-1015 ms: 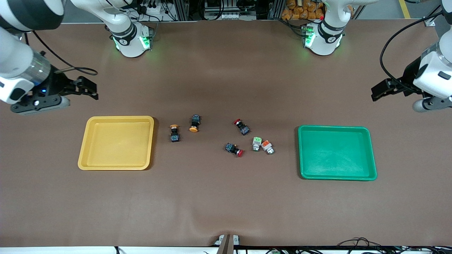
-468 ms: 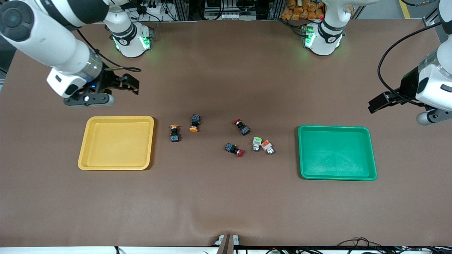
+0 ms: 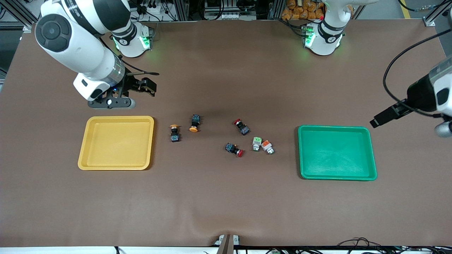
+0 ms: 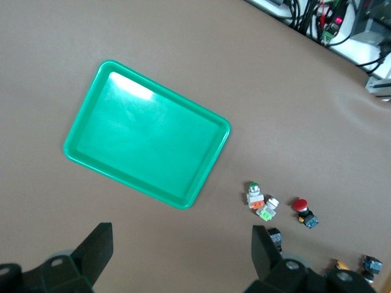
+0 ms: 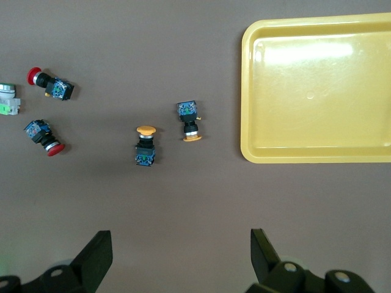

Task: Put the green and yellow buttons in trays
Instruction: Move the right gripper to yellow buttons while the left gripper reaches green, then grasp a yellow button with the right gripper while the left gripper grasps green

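Front view: brown matte table cover [image 3: 226,197], slight wrinkle at its 6 o'clock edge; at 12 o'clock, past the table, cable bundles, alu frame, orange-brown sacks. No legible writing, maybe a digit on each base collar. Yellow tray [image 3: 116,165] sits twd the right arm's end, green tray [image 3: 337,176] twd the left arm's end, both empty. Btwn them: two yellow-cap buttons [image 3: 174,133] beside the yellow tray, two red-cap switches [image 3: 242,127] mid-table, green-top button [image 3: 256,143] touching orange-top button [image 3: 267,146], nearest the green tray. Right gripper [image 3: 141,88] hangs over bare cover at 12 o'clock of the yellow tray, fingers apart. Left gripper [image 3: 383,118] is over cover at 1 o'clock of the green tray.

Left wrist view: left gripper's fingers [image 4: 98,250] spread wide, nothing btwn; green tray, white pair, red switch on cover.

Right wrist view: fingers [image 5: 98,253] spread, empty; yellow tray, yellow-cap pair, red switches.
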Controlling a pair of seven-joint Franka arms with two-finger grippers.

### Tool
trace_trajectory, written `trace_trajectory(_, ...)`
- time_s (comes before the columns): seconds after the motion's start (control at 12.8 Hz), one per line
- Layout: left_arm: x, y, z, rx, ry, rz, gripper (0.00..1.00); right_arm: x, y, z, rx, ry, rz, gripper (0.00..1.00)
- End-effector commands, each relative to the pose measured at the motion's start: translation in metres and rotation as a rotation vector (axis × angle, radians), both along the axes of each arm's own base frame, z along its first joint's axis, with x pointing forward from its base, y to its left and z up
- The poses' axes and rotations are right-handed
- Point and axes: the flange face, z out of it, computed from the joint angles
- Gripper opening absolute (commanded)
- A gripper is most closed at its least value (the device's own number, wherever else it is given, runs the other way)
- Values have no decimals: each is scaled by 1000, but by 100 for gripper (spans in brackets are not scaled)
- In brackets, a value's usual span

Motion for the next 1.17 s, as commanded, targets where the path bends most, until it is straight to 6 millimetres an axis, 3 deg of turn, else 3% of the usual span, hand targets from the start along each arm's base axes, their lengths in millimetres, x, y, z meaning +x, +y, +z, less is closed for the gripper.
trace_trajectory(0.0,31,-30,-50,-29,11,-7,100,9,7,-38,6,-9,-4,100)
trace_trajectory(0.23,38,-95,-131,-14,47,-64,100,14,20,-93,12,-53,-1,100)
trace_trajectory(0.55,21,-193,-233,107,111,-25,100,26,28,-147,-1,-42,-2,100)
trace_trajectory(0.7,16,-232,-283,108,104,74,100,31,28,-178,-13,-53,-1,100)
trace_trajectory(0.94,7,-259,-341,128,130,202,100,32,26,-224,-24,-63,-5,100)
trace_trajectory(1.09,4,-263,-360,129,137,246,100,34,27,-242,-28,-62,1,100)
